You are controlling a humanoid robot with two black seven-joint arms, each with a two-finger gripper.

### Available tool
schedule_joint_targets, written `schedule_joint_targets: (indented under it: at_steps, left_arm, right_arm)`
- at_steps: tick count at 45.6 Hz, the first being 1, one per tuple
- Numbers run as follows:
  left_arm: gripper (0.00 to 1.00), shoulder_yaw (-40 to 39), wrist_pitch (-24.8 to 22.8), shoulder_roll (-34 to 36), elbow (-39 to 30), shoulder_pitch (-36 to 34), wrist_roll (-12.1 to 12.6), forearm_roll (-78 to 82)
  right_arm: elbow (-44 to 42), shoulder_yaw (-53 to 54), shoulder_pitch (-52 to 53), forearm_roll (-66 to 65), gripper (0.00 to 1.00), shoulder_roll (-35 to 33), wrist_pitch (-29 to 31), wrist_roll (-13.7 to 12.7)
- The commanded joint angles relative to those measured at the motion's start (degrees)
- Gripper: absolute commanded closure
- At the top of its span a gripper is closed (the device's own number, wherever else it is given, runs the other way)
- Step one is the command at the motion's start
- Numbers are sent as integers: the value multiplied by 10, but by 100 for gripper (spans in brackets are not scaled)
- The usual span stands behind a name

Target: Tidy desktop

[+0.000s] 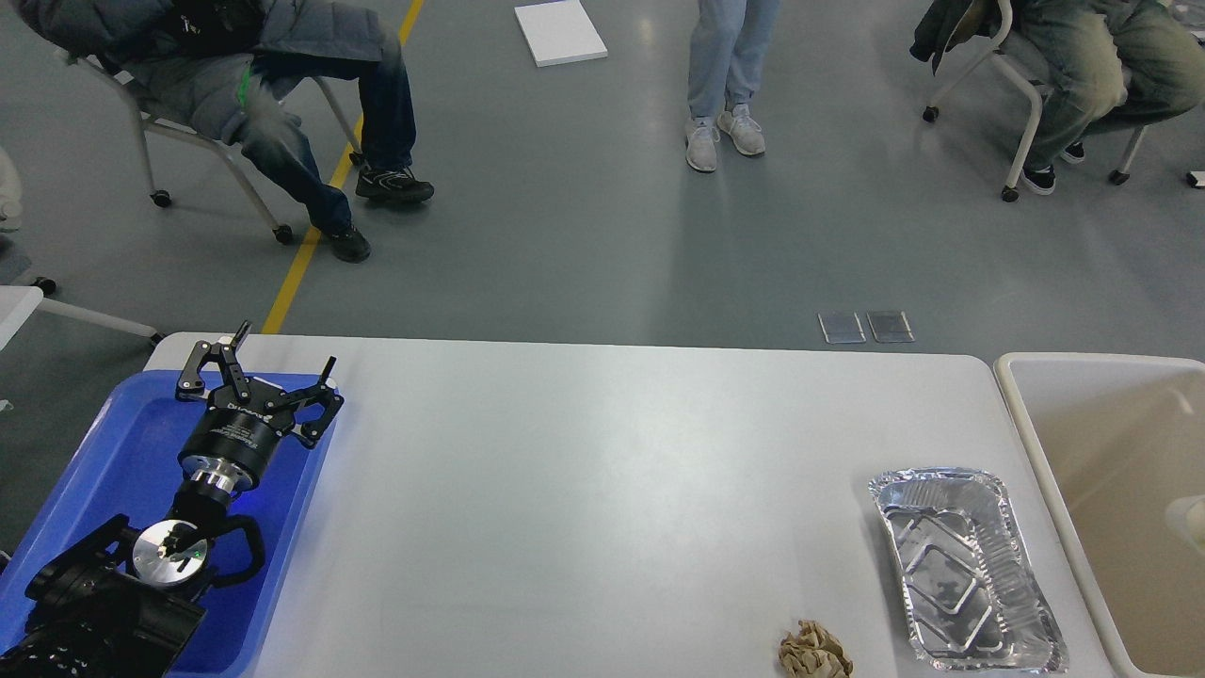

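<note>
Black left arm (104, 603) — silver wrist disc, shiny collar, white lettering on its two-fingered tool (282, 350).

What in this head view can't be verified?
- Right tool: out of frame, state unknown.
- Beige bin: cut off by the right edge; contents mostly unseen.
- Blue tray: partly hidden by the left arm; the left tool over it stands open.
- Crumpled paper: clipped by the bottom edge.

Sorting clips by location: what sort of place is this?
Probably a robot lab or test hall: grey floor with a yellow line, some onlookers on wheeled chairs, and a staged desktop.
</note>
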Motion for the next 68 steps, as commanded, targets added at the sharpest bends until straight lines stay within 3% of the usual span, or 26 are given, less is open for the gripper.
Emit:
schedule_joint_targets:
  at_steps: [1, 6, 7, 15, 20, 22, 33, 50, 60, 68]
  left_arm:
    - [0, 0, 0, 0, 0, 0, 0, 0]
    - [0, 0, 0, 0, 0, 0, 0, 0]
    - [0, 0, 0, 0, 1, 0, 0, 0]
    - [0, 0, 0, 0, 0, 0, 0, 0]
    - [0, 0, 0, 0, 0, 0, 0, 0]
    - [0, 0, 0, 0, 0, 0, 0, 0]
    - [0, 1, 0, 0, 0, 0, 0, 0]
    - [0, 0, 0, 0, 0, 0, 0, 1]
    - [0, 0, 0, 0, 0, 0, 0, 0]
    - [0, 0, 0, 0, 0, 0, 0, 1]
  right_arm:
    - [-1, -1, -1, 0, 100, 23, -19, -10]
    - [-1, -1, 1, 1, 100, 24, -22, -16]
    - [-1, -1, 1, 1, 96, 25, -25, -16]
    - [1, -2, 7, 1, 53, 23, -36, -15]
    - [3, -2, 18, 1, 12, 19, -37, -15]
    - [5, -2, 25, 1, 3, 19, -37, -15]
    - [45, -4, 95, 1, 0, -27, -27, -15]
    - [310, -17, 257, -10, 0, -235, -23, -16]
    - [373, -115, 351, -10, 0, -279, 48, -15]
    - [394, -171, 413, -11, 0, -287, 70, -15]
